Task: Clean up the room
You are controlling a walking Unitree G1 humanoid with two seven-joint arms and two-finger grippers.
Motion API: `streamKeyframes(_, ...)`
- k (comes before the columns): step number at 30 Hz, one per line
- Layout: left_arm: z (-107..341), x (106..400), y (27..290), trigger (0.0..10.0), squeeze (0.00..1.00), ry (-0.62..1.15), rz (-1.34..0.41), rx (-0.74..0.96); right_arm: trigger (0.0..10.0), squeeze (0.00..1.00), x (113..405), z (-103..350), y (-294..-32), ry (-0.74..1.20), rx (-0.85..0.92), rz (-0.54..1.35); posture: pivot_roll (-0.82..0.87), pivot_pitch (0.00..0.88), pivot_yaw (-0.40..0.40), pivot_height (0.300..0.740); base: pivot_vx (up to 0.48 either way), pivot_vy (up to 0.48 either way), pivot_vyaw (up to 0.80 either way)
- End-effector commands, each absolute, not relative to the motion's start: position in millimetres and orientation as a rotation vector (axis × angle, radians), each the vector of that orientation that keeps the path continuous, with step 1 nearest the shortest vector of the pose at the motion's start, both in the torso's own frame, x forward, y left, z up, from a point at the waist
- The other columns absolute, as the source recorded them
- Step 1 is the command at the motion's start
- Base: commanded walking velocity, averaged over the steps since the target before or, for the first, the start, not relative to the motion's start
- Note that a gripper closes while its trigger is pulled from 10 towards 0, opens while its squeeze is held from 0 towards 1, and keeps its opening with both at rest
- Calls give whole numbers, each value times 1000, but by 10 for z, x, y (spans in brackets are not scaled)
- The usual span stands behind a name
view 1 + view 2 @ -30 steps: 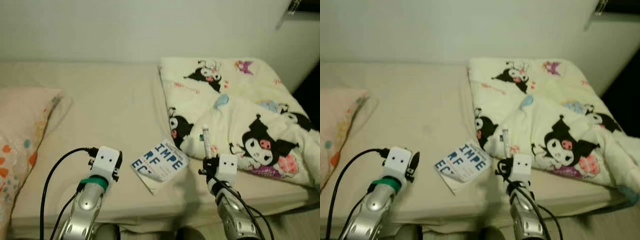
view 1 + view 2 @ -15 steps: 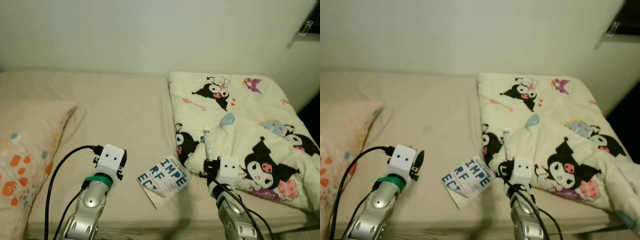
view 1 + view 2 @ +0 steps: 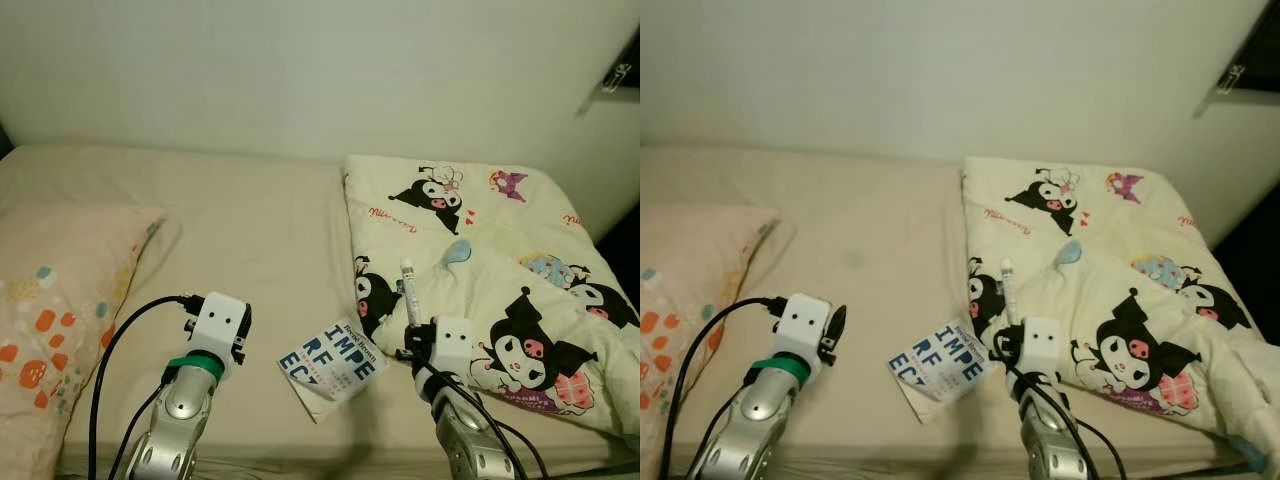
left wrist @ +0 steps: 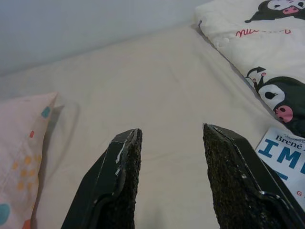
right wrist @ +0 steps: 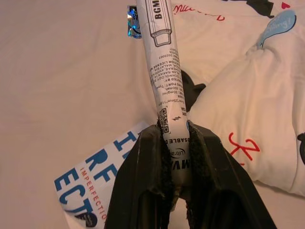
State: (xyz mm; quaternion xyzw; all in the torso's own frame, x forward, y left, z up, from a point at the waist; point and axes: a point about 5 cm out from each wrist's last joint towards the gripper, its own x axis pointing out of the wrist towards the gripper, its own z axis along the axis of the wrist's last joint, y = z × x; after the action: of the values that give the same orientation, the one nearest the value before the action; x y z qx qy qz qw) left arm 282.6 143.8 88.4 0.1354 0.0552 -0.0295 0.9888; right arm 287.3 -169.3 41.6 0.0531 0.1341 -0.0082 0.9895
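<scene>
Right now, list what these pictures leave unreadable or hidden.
- Book title: in the right wrist view the right gripper covers its corner; in the left wrist view the frame edge cuts it.
- White tube: its tip runs past the right wrist view's edge; its fine print is too small.
- Blanket: its far side is cut off by the head views' edge.

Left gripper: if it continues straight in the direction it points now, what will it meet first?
Probably the bare bed sheet. The open left gripper aims between the pillow and the blanket; the wall lies beyond, though depth is unclear.
</scene>
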Motion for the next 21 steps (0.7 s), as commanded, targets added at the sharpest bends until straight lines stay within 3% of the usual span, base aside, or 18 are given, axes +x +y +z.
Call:
streamKeyframes(1, 806, 2787, 1451, 10000, 0, 150, -51, 270, 10000, 0, 2823, 356, -1715, 299, 100, -23, 121, 0, -31, 740, 0, 0, 0)
streamKeyframes(5, 801, 2782, 1454, 10000, 0, 153, -50, 270, 10000, 0, 2821, 361, -1719, 298, 102, -26, 121, 0, -31, 740, 0, 0, 0)
streamKeyframes(21, 777, 2788, 1456, 10000, 0, 170, -33, 260, 10000, 0, 2779, 325, -1745, 329, 88, -30, 116, 0, -38, 740, 0, 0, -791)
